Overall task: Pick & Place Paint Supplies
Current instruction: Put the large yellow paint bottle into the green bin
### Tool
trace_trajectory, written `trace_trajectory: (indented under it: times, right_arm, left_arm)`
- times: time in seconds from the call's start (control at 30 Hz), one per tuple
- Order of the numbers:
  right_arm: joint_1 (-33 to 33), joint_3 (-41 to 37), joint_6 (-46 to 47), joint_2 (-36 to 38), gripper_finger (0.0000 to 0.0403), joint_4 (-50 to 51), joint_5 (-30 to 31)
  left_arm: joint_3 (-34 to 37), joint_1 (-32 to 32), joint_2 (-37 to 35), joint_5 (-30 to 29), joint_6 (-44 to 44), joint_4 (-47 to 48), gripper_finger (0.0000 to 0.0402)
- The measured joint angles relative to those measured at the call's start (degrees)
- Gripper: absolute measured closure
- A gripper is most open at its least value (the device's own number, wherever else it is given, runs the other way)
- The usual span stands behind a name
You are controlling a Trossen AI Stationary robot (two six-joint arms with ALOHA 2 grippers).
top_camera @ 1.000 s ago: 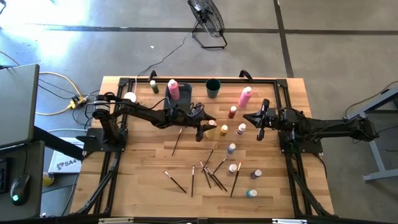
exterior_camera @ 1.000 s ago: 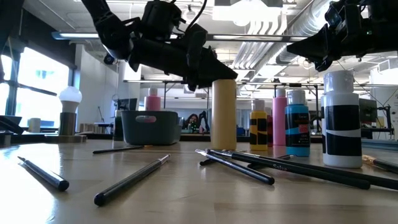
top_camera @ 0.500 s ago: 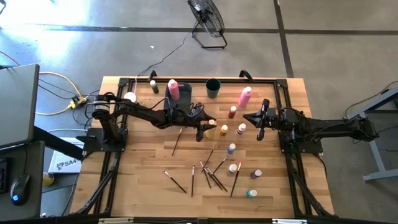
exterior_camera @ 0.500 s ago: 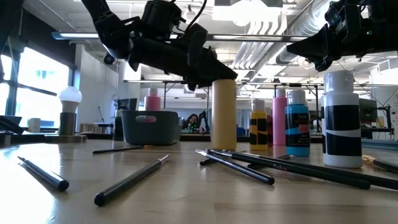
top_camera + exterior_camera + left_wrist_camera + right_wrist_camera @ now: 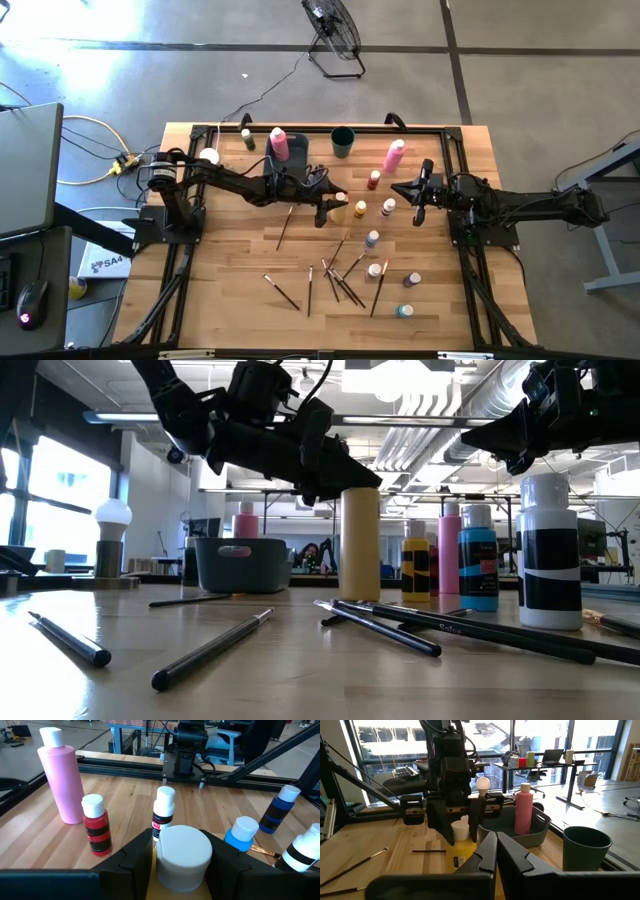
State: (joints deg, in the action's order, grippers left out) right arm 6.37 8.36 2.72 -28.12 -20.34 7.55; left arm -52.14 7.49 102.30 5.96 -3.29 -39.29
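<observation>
Between left fingers (image 5: 135,857): white bottle cap (image 5: 184,856).

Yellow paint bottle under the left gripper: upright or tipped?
Upright: the white-capped yellow paint bottle stands vertically on the wooden table, left gripper around its cap.

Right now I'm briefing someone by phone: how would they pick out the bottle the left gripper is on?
Find the grey bin at the table's back. Just in front of it, the left gripper straddles the white cap of a yellow bottle. It alone sits between fingers; the other small bottles stand free.
</observation>
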Motion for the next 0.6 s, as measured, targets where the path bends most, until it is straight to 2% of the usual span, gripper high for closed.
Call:
trace_trajectory:
  times: [0.2,0.6]
  right_arm:
    - [0.0,0.0,0.0,0.0,0.0400,0.0,0.0]
    - [0.0,0.0,0.0,0.0,0.0400,0.1,0.0]
  left_arm:
    - [0.2,0.0,-1.4,0.5,-0.2,1.2,0.0255]
    - [0.0,0.0,-9.6,-0.5,2.9,7.9,0.0255]
